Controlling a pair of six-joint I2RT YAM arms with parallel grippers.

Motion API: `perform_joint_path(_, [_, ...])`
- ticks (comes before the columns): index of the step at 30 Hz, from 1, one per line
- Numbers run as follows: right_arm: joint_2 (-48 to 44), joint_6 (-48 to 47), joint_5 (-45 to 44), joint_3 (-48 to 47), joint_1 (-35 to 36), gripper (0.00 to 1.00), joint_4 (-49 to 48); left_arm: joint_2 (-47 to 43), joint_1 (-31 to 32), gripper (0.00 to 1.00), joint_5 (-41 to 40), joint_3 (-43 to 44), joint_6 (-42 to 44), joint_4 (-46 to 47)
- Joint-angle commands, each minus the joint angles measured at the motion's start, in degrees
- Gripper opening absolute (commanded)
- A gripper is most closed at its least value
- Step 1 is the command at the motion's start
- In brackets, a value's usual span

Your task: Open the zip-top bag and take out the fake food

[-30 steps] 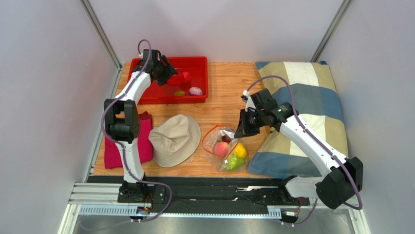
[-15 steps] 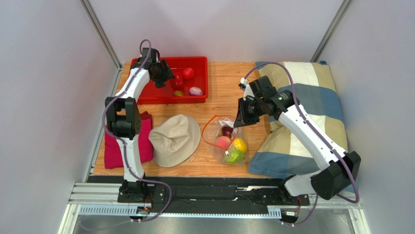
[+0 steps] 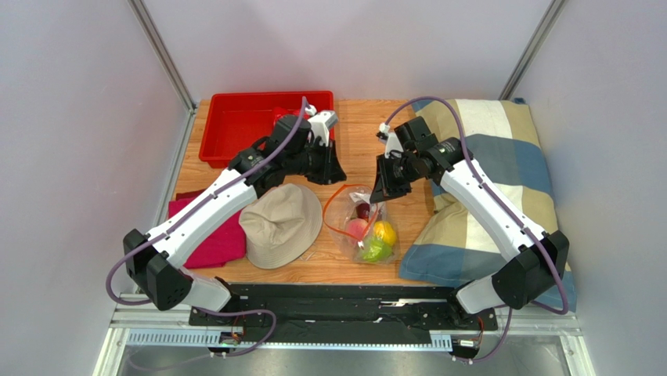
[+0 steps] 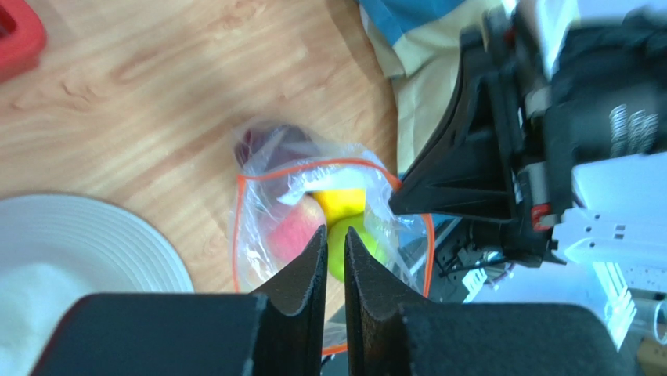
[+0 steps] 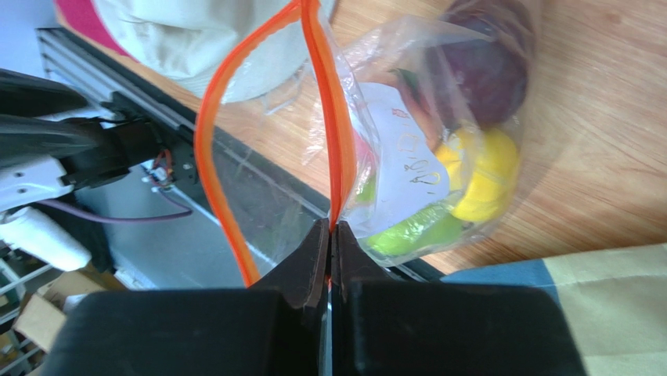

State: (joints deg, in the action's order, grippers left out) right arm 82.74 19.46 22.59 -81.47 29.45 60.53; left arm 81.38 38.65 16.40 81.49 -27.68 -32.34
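The zip-top bag [image 3: 360,229] lies on the wooden table with its orange-edged mouth held open. My right gripper [image 3: 383,188] is shut on the orange zipper strip [image 5: 335,141] at the mouth's right side. Inside lies fake food: a maroon piece [image 3: 364,210], a pink one [image 3: 356,229], a yellow one [image 3: 384,233] and a green one [image 3: 376,251]. My left gripper [image 3: 329,168] hovers above the mouth's far left, jaws closed to a thin slit with nothing between them. In the left wrist view its tips [image 4: 335,239] point down at the green piece [image 4: 368,244].
A red bin [image 3: 235,125] stands at the back left, partly hidden by my left arm. A beige hat [image 3: 282,223] lies just left of the bag, beside a pink cloth [image 3: 211,235]. A checked pillow [image 3: 485,180] fills the right side under my right arm.
My left arm has swung from the red bin over to the bag's mouth, and its jaws have closed from wide to a slit. The right gripper has lifted the bag's rim slightly backward.
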Motion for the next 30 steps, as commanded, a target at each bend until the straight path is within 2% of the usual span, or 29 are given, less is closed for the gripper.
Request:
perform_joint_path(1, [0.0,2.5,6.1,-6.7,-0.1,0.00,-3.0,0.9,2.9,0.15,-4.3,-2.1,1.0,-3.6])
perform_joint_path(2, [-0.2,3.3,6.7,-6.9,0.0,0.00,-3.7,1.1,3.9,0.05,-4.5,-2.7,0.6,-3.6])
perform_joint_path(5, [-1.2,3.7,6.5,-5.6,0.0,0.00,-4.5,3.7,6.3,0.03,-6.2,-2.7,0.3,-4.6])
perform_joint_path(10, [-1.4,4.3,7.5,-3.1,-0.3,0.00,-5.3,11.5,8.5,0.00,-3.8,-2.0,2.0,-2.6])
perform_joint_path(15, [-2.0,5.6,8.8,-0.3,-1.9,0.00,-6.6,15.4,9.2,0.02,-3.0,-6.2,1.1,4.0])
perform_joint_path(16, [-2.1,6.1,9.2,0.6,-2.3,0.00,-6.9,15.8,9.3,0.05,-3.8,-6.7,1.2,4.7])
perform_joint_path(17, [-2.3,6.5,10.1,1.3,-3.0,0.00,-7.7,16.1,9.5,0.16,-4.8,-7.6,1.4,5.9])
perform_joint_path(19, [-2.7,7.0,10.7,3.4,-3.6,0.00,-8.4,16.8,9.6,0.29,-6.7,-8.3,1.9,7.3])
perform_joint_path(20, [-2.7,7.1,11.1,3.9,-4.1,0.00,-8.7,17.1,9.6,0.41,-7.1,-8.7,2.1,8.4])
perform_joint_path(22, [-2.8,7.1,11.2,4.8,-4.4,0.00,-8.9,18.1,9.8,0.51,-7.2,-8.8,2.0,9.6])
perform_joint_path(23, [-2.8,7.1,11.4,5.1,-4.3,0.00,-9.0,18.5,9.9,0.64,-7.0,-8.9,2.0,10.8])
perform_joint_path(26, [-2.5,7.2,11.8,5.5,-4.5,0.00,-9.3,20.7,10.8,0.83,-7.1,-8.1,1.8,11.3])
perform_joint_path(30, [-2.3,7.0,11.9,5.7,-4.6,0.00,-9.5,23.5,11.0,0.87,-10.5,-7.8,0.7,11.2])
